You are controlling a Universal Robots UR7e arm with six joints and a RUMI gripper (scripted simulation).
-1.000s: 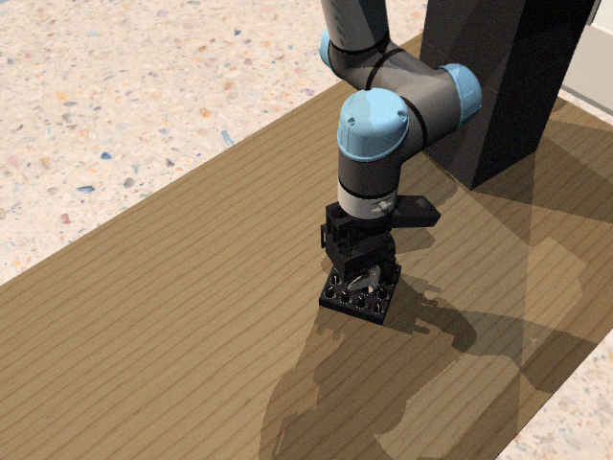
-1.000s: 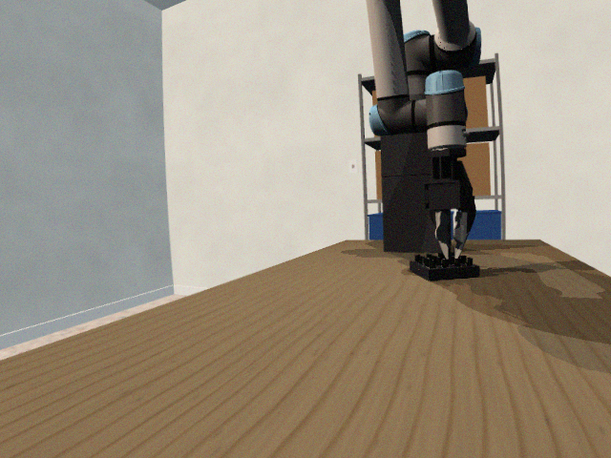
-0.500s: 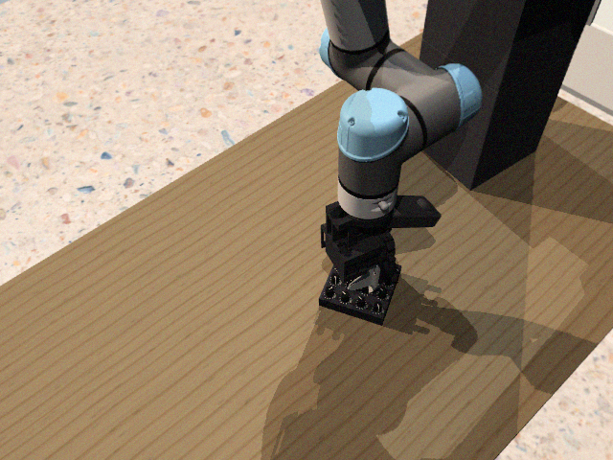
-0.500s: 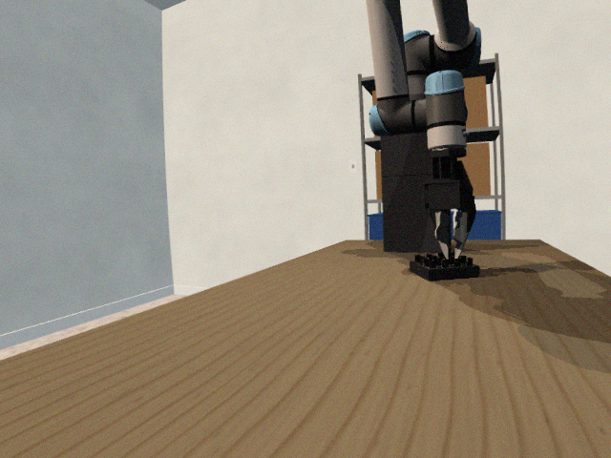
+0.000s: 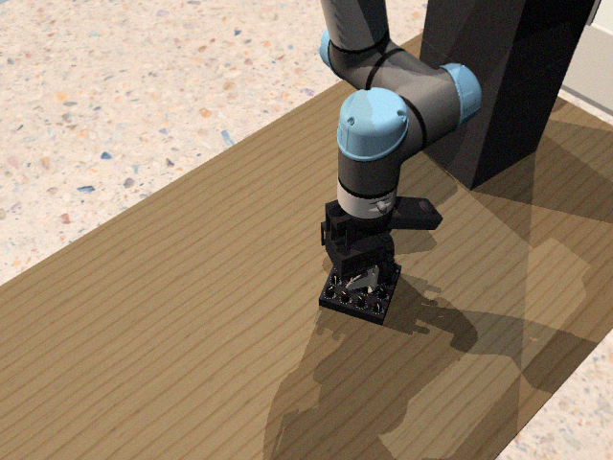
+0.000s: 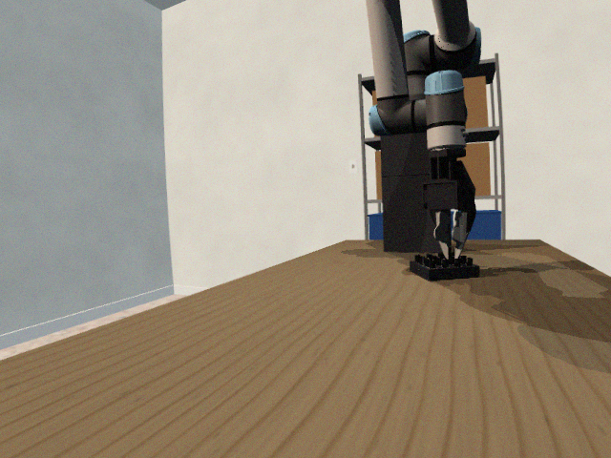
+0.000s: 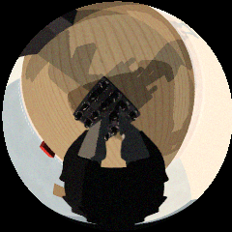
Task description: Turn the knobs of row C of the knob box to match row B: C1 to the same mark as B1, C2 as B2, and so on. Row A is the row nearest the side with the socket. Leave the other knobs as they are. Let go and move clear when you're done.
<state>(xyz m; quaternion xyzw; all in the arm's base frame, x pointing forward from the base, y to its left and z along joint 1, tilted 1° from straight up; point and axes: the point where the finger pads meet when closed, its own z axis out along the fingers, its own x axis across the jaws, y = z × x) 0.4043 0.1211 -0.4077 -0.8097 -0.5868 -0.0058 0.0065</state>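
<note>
The black knob box lies on the wooden table, with rows of small black knobs with white marks on top. My gripper points straight down onto the box. Its fingers are closed narrowly around one knob near the box edge that lies closest in the wrist view. Which row this knob belongs to I cannot tell. The gripper body hides the box's far rows in the top view; a front row of knobs shows below the fingers.
The arm's dark pedestal stands on the table right behind the box. A metal shelf rack with a blue bin stands behind the table. The table's edge runs to the right of the box.
</note>
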